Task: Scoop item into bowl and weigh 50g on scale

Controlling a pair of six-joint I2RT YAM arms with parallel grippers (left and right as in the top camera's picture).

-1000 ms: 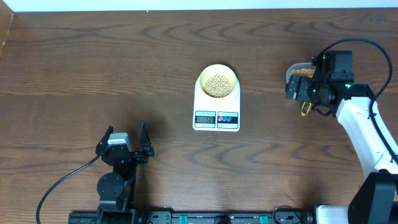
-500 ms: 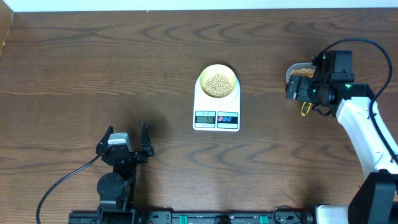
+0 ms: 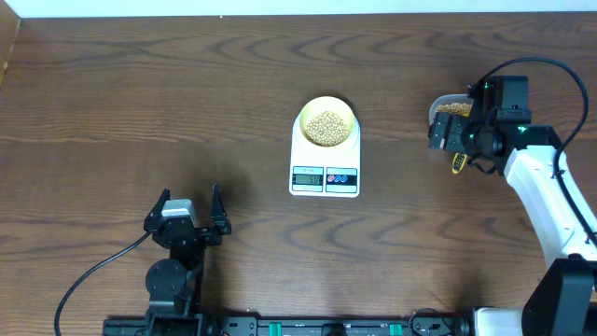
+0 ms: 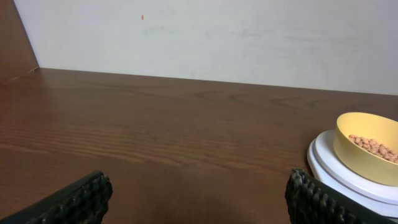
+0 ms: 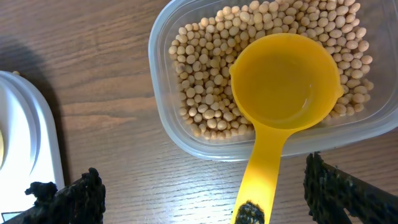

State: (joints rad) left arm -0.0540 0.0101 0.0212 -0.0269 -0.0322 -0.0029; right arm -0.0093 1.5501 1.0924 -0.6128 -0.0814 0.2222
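The pale yellow-green bowl (image 3: 326,122) sits on the white scale (image 3: 325,177) at the table's middle, holding a heap of tan beans (image 3: 326,126). The left wrist view has the bowl (image 4: 364,149) and scale (image 4: 333,165) at its right edge. My left gripper (image 3: 189,198) (image 4: 199,186) stands open and empty over bare table at the near left. My right gripper (image 3: 457,142) (image 5: 202,180) is open at the far right, its fingers wide on either side of the handle of the empty yellow scoop (image 5: 283,93), without touching it. The scoop's cup rests on the beans (image 5: 205,74).
A clear plastic tub (image 5: 163,99) (image 3: 452,105) full of beans stands at the far right, with the scoop's cup inside and the handle sticking out over its near rim. The scale's edge (image 5: 31,137) lies left of the tub. A pale wall (image 4: 217,31) backs the table.
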